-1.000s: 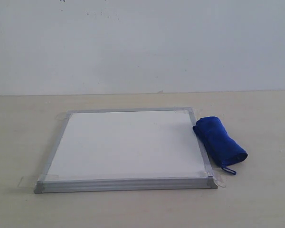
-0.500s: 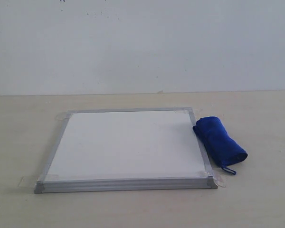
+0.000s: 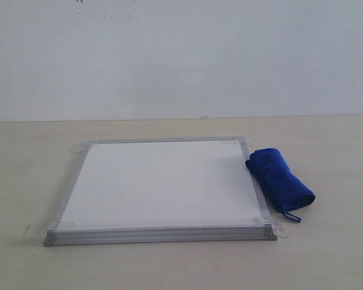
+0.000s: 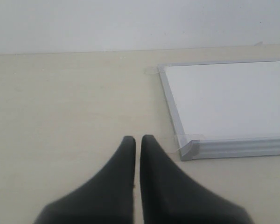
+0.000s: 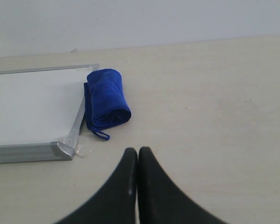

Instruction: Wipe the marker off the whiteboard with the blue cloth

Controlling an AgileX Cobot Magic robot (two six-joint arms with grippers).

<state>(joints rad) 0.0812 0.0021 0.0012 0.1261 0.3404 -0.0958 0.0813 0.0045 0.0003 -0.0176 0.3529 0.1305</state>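
The whiteboard (image 3: pixel 163 184) lies flat on the table, silver frame all round, clear tape at its corners. No red marker line shows on its white face in any view. The blue cloth (image 3: pixel 281 183), a rolled bundle with a small loop tag, rests against the board's right edge. Neither gripper appears in the exterior view. My left gripper (image 4: pixel 138 138) is shut and empty over bare table, just off the board's near left corner (image 4: pixel 191 148). My right gripper (image 5: pixel 137 150) is shut and empty, a short way from the cloth (image 5: pixel 106 98) and the board's near right corner (image 5: pixel 63 150).
A light wooden table (image 3: pixel 327 254) carries everything, with a plain pale wall (image 3: pixel 181 54) behind. Clear tape tabs (image 5: pixel 85 148) stick out from the board's corners onto the table.
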